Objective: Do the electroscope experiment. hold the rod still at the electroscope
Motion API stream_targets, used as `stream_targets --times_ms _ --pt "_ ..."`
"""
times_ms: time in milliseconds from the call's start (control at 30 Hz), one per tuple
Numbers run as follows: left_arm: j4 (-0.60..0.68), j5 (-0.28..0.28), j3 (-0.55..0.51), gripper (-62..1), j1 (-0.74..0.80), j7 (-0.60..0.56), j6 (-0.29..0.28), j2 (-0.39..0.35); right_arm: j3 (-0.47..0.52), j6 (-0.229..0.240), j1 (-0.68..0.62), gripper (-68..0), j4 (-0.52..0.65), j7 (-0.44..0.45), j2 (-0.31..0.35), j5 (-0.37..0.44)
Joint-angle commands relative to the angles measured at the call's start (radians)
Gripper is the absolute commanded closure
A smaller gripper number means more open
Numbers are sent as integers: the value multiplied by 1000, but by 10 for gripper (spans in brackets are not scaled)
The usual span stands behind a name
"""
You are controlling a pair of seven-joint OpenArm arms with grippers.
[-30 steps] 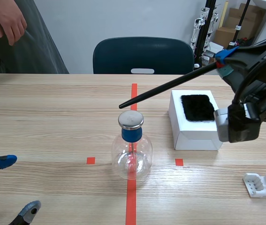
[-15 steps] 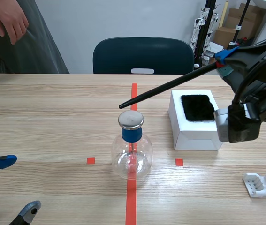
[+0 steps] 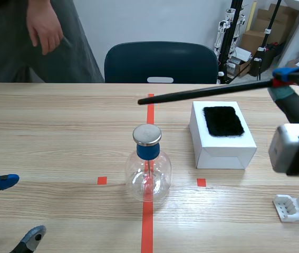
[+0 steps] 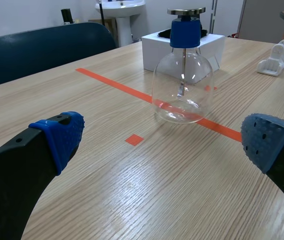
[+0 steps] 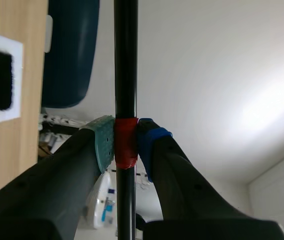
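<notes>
The right gripper (image 5: 125, 142) is grasping the rod (image 5: 125, 60). Its green pad and blue pad are pressing on either side of a red band wrapped around the rod, so the band is sitting right between the two fingertips. Most of the rod is running out ahead of the fingers, and a short end is passing back between them.

In the scene view the right gripper (image 3: 277, 83) is hanging raised at the table's right side. The rod (image 3: 207, 90) is lying almost level, passing over the far edge of a white box (image 3: 222, 142) that is carrying a black cloth (image 3: 223, 120). The rod's tip is hanging above the red line, higher than the electroscope (image 3: 148, 163) and apart from its metal cap. How far beyond the cap it is, I cannot tell.

The electroscope is standing upright on the red line, just left of the box.

The left gripper (image 3: 18, 208) is resting low at the near left corner with its fingers spread wide, gripping nothing. From its wrist view, the left gripper (image 4: 164, 140) is facing the electroscope (image 4: 183, 82), which is standing well ahead of the parted fingers.

A person's hand (image 3: 44, 29) is hanging beyond the table's far left.
</notes>
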Motion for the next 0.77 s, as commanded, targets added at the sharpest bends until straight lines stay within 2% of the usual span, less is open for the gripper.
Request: stream_targets --times_ms 0,100,167,333,400,733 --pt "12 -11 -6 -623 -3 -50 -1 -1 31 -15 -40 -2 39 21 -31 49" --pt "12 -11 -6 -623 -3 -50 -1 -1 82 -16 -114 -2 68 68 -82 118" --pt "12 -11 -6 -623 -3 -50 -1 -1 114 -34 -160 -2 83 110 -111 161" --pt "12 -11 -6 -623 -3 -50 -1 -1 170 -150 -266 -2 89 263 -163 261" --pt "12 -11 -6 -623 -3 -50 -1 -1 182 -174 -304 -2 89 307 -174 270" --pt "12 -11 -6 -623 -3 -50 -1 -1 187 -172 -413 -2 89 327 -175 266"
